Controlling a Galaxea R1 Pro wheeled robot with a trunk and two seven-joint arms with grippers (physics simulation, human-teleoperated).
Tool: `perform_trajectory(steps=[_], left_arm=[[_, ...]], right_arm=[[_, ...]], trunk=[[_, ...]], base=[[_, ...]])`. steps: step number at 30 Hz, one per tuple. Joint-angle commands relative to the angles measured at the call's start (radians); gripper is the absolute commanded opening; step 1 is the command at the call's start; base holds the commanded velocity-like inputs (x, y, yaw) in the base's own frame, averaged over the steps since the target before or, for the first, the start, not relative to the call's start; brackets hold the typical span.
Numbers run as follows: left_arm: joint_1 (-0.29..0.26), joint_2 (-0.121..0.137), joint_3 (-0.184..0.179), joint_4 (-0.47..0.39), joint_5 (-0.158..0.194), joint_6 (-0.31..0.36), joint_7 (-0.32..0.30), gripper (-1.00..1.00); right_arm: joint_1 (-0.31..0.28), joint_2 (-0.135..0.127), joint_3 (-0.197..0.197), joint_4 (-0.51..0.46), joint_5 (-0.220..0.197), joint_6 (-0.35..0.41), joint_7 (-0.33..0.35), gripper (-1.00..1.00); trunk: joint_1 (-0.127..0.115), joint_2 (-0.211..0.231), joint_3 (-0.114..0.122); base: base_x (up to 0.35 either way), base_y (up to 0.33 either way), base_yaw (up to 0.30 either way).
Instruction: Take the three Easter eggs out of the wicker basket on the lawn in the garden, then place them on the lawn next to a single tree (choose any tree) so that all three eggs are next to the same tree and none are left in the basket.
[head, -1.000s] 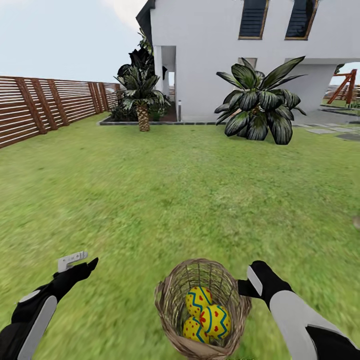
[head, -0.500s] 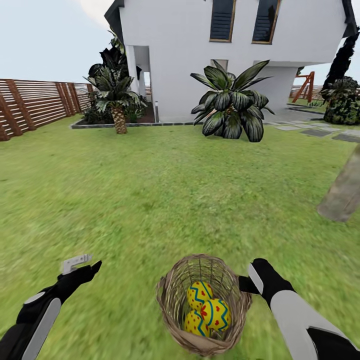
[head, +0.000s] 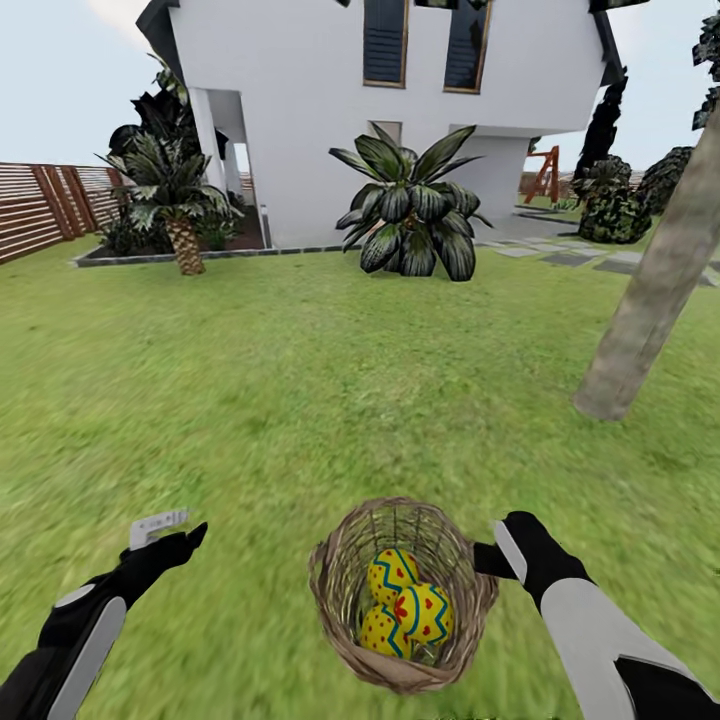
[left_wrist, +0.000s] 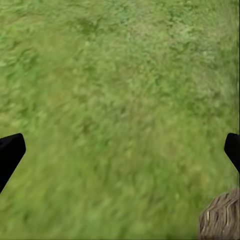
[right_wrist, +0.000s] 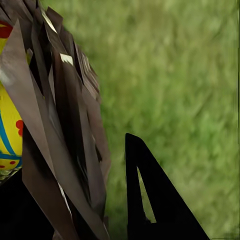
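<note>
Right gripper (head: 487, 560) fingers pinch the basket (head: 402, 598) rim, eggs (head: 405, 607) inside; left gripper (head: 185, 532) fingers spread wide, empty.

Flat, even daylight lit the lawn (head: 300, 380) under a pale sky, with almost no cast shadows and no glare. Grass nearest the camera smeared into blur, the tree (head: 650, 290) leaned with wide-angle distortion, and both wrist views were soft, the basket (right_wrist: 60, 150) weave smudged close up.
</note>
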Motion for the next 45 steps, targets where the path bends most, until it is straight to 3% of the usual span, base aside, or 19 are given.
perform_trajectory(steps=[1,9,13,16,19,21,22,24,25,26,28,29,32,34,45], left_arm=[[0.000,0.000,-0.003,-0.001,0.009,0.006,0.002,1.00],[0.000,0.000,-0.015,0.000,0.008,0.006,0.002,1.00],[-0.002,-0.001,-0.036,0.076,0.009,0.006,0.018,1.00],[-0.004,-0.012,-0.037,0.086,0.012,0.011,0.028,1.00],[-0.005,-0.038,-0.039,0.061,0.015,0.049,0.096,1.00],[-0.002,-0.046,-0.048,-0.003,0.017,0.124,0.181,1.00],[-0.001,-0.054,-0.054,-0.021,0.018,0.143,0.218,1.00],[0.001,-0.131,-0.093,-0.038,0.017,0.165,0.314,1.00],[0.001,-0.184,-0.123,-0.038,0.016,0.166,0.393,1.00],[0.001,-0.214,-0.148,-0.031,0.018,0.164,0.449,1.00],[0.001,-0.233,-0.166,0.003,0.021,0.153,0.482,1.00],[0.001,-0.239,-0.174,0.040,0.017,0.115,0.497,1.00],[0.000,-0.239,-0.186,0.095,0.012,0.028,0.510,1.00],[0.000,-0.238,-0.189,0.123,0.014,0.008,0.513,1.00],[0.002,-0.237,-0.183,0.141,0.024,-0.003,0.510,1.00]], right_arm=[[-0.001,0.000,-0.005,-0.001,-0.001,0.004,-0.002,-1.00],[0.000,0.001,-0.006,-0.001,-0.001,0.005,-0.001,-1.00],[0.001,0.001,-0.004,-0.001,-0.001,0.005,-0.001,-1.00],[0.001,0.002,0.000,0.000,-0.001,0.005,-0.001,-1.00],[0.001,-0.001,-0.003,0.000,-0.001,0.005,0.000,-1.00],[0.001,-0.002,-0.003,0.001,-0.001,0.004,0.000,-1.00],[0.001,-0.002,-0.003,0.001,-0.001,0.004,0.000,-1.00],[0.001,-0.004,-0.004,0.002,0.000,0.004,0.000,-1.00],[0.001,-0.006,-0.005,0.002,0.002,0.004,0.000,-1.00],[0.001,-0.007,-0.006,0.002,0.002,0.004,0.000,-1.00],[0.001,-0.007,-0.005,0.002,0.002,0.004,0.000,-1.00],[0.001,-0.006,-0.004,0.002,0.002,0.004,0.000,-1.00],[0.001,-0.005,-0.004,0.002,0.001,0.004,0.000,-1.00],[0.001,-0.005,-0.004,0.002,0.001,0.004,0.000,-1.00],[0.001,-0.006,-0.005,0.001,0.002,0.004,0.000,-1.00]], trunk=[[-0.004,0.007,0.002],[-0.035,0.063,0.027],[-0.050,0.091,0.040],[-0.062,0.112,0.049],[-0.073,0.133,0.059],[-0.081,0.147,0.065],[-0.085,0.154,0.068],[-0.092,0.168,0.074],[-0.096,0.175,0.077],[-0.100,0.182,0.081],[-0.108,0.196,0.087],[-0.111,0.203,0.090],[-0.123,0.224,0.099],[-0.131,0.238,0.106],[-0.173,0.315,0.140]], base=[[0.000,0.000,-0.291],[0.000,0.000,-0.291],[0.000,0.000,-0.291],[0.000,0.000,-0.291],[0.000,0.000,-0.291],[0.000,0.000,-0.291],[0.000,0.000,-0.291],[0.000,0.000,-0.291],[0.000,0.000,-0.291],[0.000,0.000,-0.291],[0.000,0.000,-0.291],[0.000,0.000,-0.291],[0.000,0.000,-0.291],[0.000,0.000,-0.291],[0.000,0.000,-0.291]])
